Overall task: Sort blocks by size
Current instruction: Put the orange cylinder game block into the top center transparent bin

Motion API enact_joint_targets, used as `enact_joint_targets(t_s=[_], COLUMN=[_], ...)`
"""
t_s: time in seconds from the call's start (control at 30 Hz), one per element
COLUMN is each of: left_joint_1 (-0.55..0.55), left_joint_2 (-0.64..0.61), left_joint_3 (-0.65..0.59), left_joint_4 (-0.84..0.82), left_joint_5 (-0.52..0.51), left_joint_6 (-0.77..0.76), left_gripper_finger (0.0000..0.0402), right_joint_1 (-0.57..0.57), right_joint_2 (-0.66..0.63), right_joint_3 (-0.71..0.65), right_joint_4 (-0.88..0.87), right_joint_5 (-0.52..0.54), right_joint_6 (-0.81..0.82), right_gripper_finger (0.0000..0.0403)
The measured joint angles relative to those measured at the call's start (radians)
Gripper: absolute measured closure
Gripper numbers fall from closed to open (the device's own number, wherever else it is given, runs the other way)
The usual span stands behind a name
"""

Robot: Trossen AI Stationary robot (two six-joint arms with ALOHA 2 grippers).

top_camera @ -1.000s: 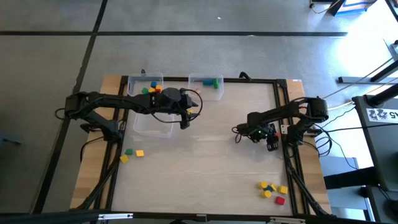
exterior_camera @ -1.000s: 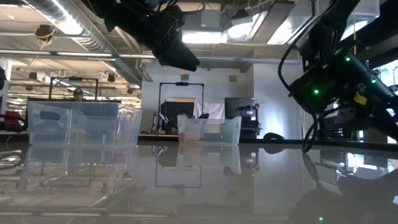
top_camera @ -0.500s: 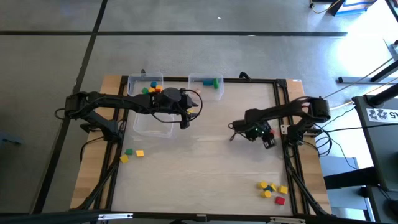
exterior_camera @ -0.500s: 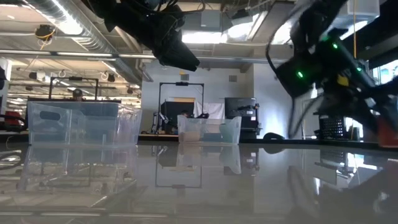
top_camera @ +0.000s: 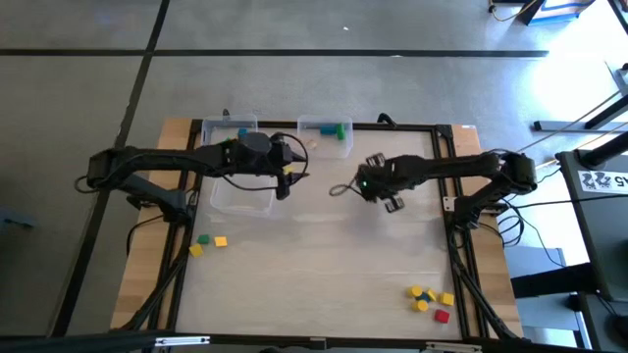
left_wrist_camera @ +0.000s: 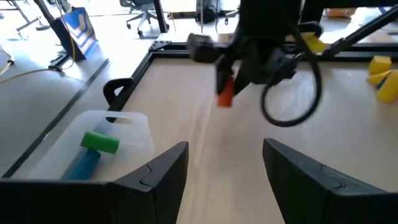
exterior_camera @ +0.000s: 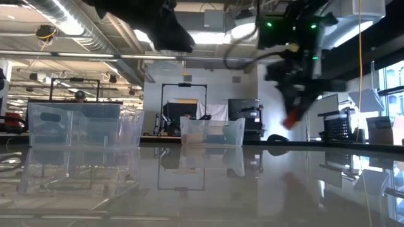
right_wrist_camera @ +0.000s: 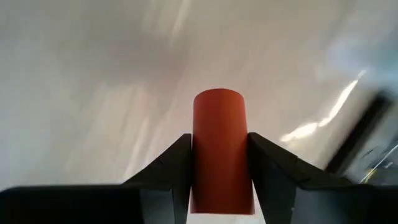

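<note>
Carrying a red cylinder block [right_wrist_camera: 217, 149], your right gripper [top_camera: 391, 200] sits mid-frame in the high view, its two dark fingers pinched on the block's sides and the rounded end poking out past them. You can see the same red piece [left_wrist_camera: 225, 93] hanging from that gripper in the left wrist view and as a red blur [exterior_camera: 291, 118] at the right of centre in the low view. Your left gripper [left_wrist_camera: 225, 171] hovers by the larger clear bin [top_camera: 242, 199] at upper left centre, fingers spread and holding nothing.

Progress looks partial to you. The larger bin's far end holds a few blocks [top_camera: 236, 141] in green, yellow and orange; the smaller clear bin [top_camera: 324, 125] at upper centre holds a green cylinder [left_wrist_camera: 100, 142] lying on a blue piece [left_wrist_camera: 83, 165]. Left to sort: one green and two yellow blocks [top_camera: 210, 242] at lower left, and a cluster of yellow, blue and red blocks [top_camera: 430, 300] at lower right.

Blocks read as painted wood, matte, mostly cube-like with some cylinders. Bins are thin see-through plastic with rounded corners. The tabletop [top_camera: 324, 265] is pale and glossy, mirroring the bins in the low view
</note>
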State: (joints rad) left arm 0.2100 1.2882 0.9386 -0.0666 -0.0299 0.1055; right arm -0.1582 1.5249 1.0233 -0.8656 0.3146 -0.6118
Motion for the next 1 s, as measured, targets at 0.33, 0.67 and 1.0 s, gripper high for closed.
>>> enact_joint_targets(t_s=[0.33, 0.67, 1.0], left_joint_1=[0.0, 0.0, 0.0], left_joint_2=[-0.07, -0.07, -0.07], left_joint_3=[0.0, 0.0, 0.0], left_joint_4=[-0.07, -0.075, -0.076], left_joint_5=[0.0, 0.0, 0.0], left_joint_6=[-0.068, -0.094, -0.087], left_gripper_finger=[0.0196, 0.0196, 0.0196], right_joint_1=[-0.174, -0.327, -0.402], right_joint_2=[0.002, 0.155, 0.319], right_joint_3=[0.0, -0.001, -0.002], right_joint_4=[0.677, 1.115, 1.204], right_joint_5=[-0.135, -0.238, -0.274], right_joint_6=[-0.204, -0.207, -0.19], right_gripper_finger=[0.0263, 0.0263, 0.0262])
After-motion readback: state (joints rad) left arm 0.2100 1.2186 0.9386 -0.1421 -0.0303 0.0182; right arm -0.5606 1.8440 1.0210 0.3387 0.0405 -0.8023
